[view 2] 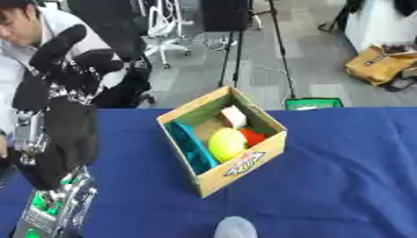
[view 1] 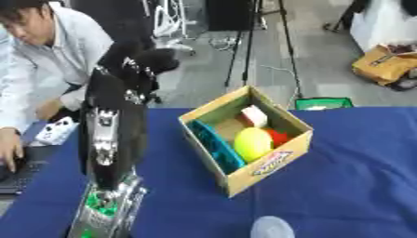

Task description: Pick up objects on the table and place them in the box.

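The left hand (view 2: 69, 69) is raised at the left over the blue desk (view 1: 358, 186), fingers (view 2: 57, 44) straightish and apart with nothing in them, so it looks like it's between picks. The box (view 1: 281, 160) sits mid-desk holding a teal thing (view 1: 216, 146), a yellow ball (view 1: 252, 143), something red (view 1: 279, 137) and a pale block (view 1: 254, 116), and the only thing left out seems to be a pale rounded object (view 1: 271, 228) at the near edge, so the next move is probably reaching down for that. The right-eye view shows the fingers clear of the arm, while in the left-eye view they bunch up dark; right hand's not showing anywhere.
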Action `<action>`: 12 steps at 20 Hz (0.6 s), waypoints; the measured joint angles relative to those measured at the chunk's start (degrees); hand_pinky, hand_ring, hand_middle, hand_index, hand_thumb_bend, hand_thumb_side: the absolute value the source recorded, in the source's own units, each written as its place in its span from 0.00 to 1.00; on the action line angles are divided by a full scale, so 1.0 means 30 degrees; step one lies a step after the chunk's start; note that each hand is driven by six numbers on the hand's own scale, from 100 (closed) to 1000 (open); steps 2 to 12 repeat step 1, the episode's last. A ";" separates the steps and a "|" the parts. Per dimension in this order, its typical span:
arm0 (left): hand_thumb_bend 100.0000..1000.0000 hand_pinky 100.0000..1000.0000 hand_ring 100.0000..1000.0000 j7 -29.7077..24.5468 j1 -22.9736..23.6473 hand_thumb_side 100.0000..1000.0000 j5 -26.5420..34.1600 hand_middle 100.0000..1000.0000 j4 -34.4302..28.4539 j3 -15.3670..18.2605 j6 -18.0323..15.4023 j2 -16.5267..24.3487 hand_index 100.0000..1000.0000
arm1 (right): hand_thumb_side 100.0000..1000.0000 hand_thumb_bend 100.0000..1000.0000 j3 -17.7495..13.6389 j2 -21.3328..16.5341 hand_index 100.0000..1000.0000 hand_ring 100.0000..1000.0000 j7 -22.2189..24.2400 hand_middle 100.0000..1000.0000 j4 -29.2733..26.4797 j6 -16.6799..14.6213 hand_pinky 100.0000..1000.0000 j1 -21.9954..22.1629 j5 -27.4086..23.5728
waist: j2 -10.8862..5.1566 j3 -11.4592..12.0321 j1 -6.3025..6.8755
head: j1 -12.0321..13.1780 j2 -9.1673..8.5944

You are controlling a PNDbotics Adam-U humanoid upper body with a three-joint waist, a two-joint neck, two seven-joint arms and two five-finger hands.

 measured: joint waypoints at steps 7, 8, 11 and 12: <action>0.00 0.71 0.71 0.0000 -0.0001 0.73 0.0006 0.80 0.0000 -0.0002 0.0000 0.0000 0.83 | 1.00 0.00 -0.0021 0.0001 0.69 0.75 0.0000 0.59 0.0000 0.0000 0.70 0.0000 0.0000 | 0.0007 -0.0005 0.0001 | 0.0001 0.0000; 0.00 0.71 0.71 0.0000 -0.0001 0.73 0.0006 0.80 0.0000 -0.0002 0.0000 0.0000 0.83 | 1.00 0.00 -0.0021 0.0001 0.69 0.75 0.0000 0.59 0.0000 0.0000 0.70 0.0000 0.0000 | 0.0007 -0.0005 0.0001 | 0.0001 0.0000; 0.00 0.71 0.71 0.0000 -0.0001 0.73 0.0006 0.80 0.0000 -0.0002 0.0000 0.0000 0.83 | 1.00 0.00 -0.0021 0.0001 0.69 0.75 0.0000 0.59 0.0000 0.0000 0.70 0.0000 0.0000 | 0.0007 -0.0005 0.0001 | 0.0001 0.0000; 0.00 0.71 0.71 0.0000 -0.0001 0.73 0.0006 0.80 0.0000 -0.0002 0.0000 0.0000 0.83 | 1.00 0.00 -0.0021 0.0001 0.69 0.75 0.0000 0.59 0.0000 0.0000 0.70 0.0000 0.0000 | 0.0007 -0.0005 0.0001 | 0.0001 0.0000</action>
